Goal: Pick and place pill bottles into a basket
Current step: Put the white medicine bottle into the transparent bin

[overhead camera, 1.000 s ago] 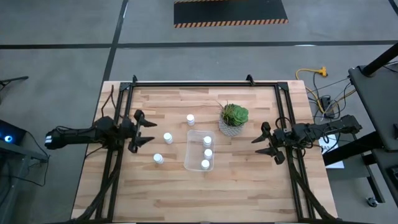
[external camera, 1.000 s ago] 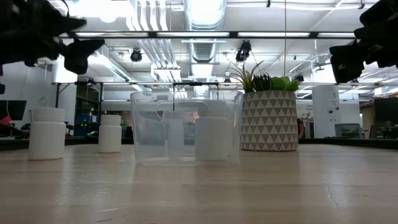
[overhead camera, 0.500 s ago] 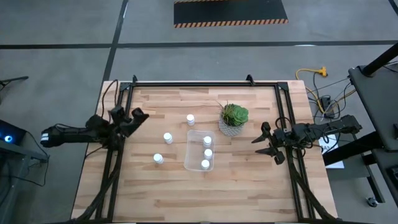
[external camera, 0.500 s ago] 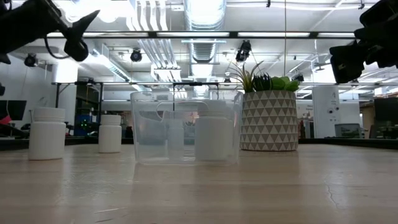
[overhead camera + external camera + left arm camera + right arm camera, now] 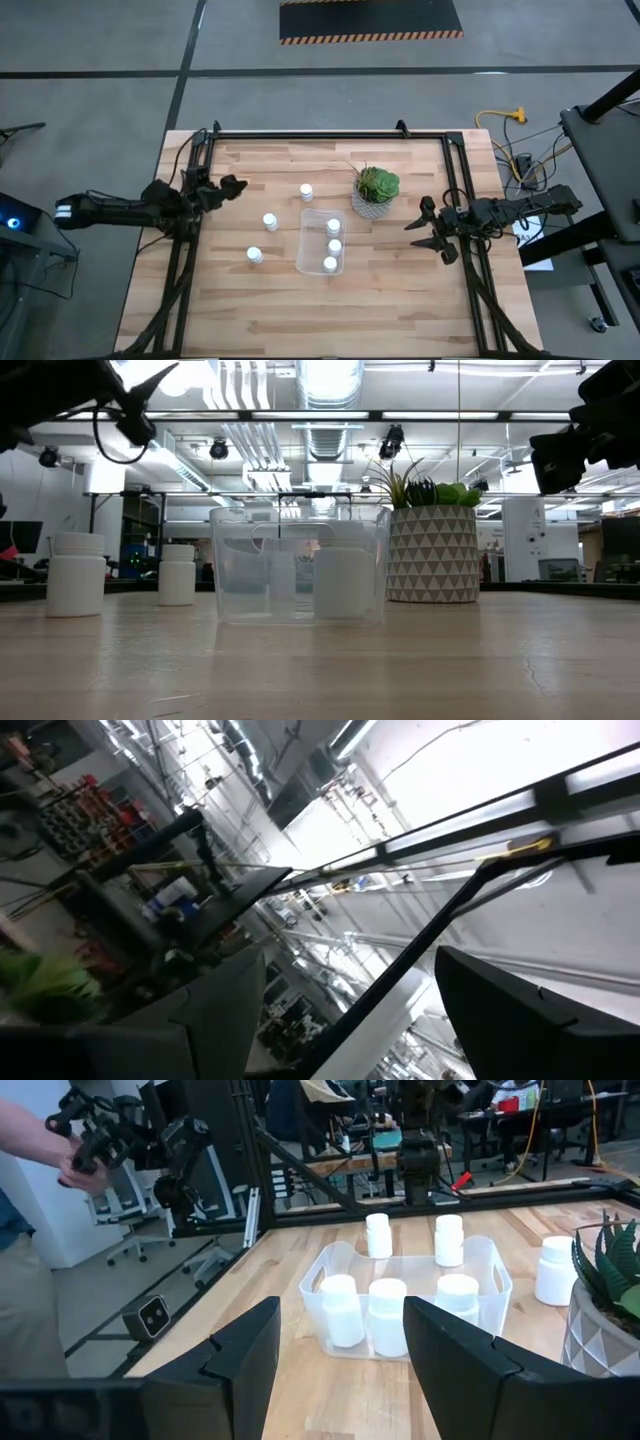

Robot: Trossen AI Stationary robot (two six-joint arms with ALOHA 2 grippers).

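Compared with a second ago, the left gripper (image 5: 228,186) is sitting higher above the table and is tilting upward — its wrist camera is now looking at ceiling lights rather than the tabletop. In the earlier high view its fingers were spread wide over the wood near the loose bottles; now they are reading as a smaller, narrower shape, and in the left wrist view the two dark fingers (image 5: 215,1020) are standing apart with nothing between them. In the low view this gripper (image 5: 140,405) is hanging high above the bottles, touching none.

The right gripper (image 5: 428,232) is waiting at the three o'clock side exactly where it was, fingers spread and empty, with the basket showing through the gap in its wrist view.

The basket (image 5: 306,244) is resting at the table's centre, just at seven o'clock of the potted plant (image 5: 376,190). Three pill bottles (image 5: 333,246) are standing inside it along its three o'clock wall. The other three are standing outside on the wood: one (image 5: 306,191) at twelve o'clock of the basket, one (image 5: 269,221) at ten o'clock and one (image 5: 254,254) at nine o'clock — all upright and apart from each other.

A person's hand (image 5: 75,1165) is showing beyond the table in the right wrist view.
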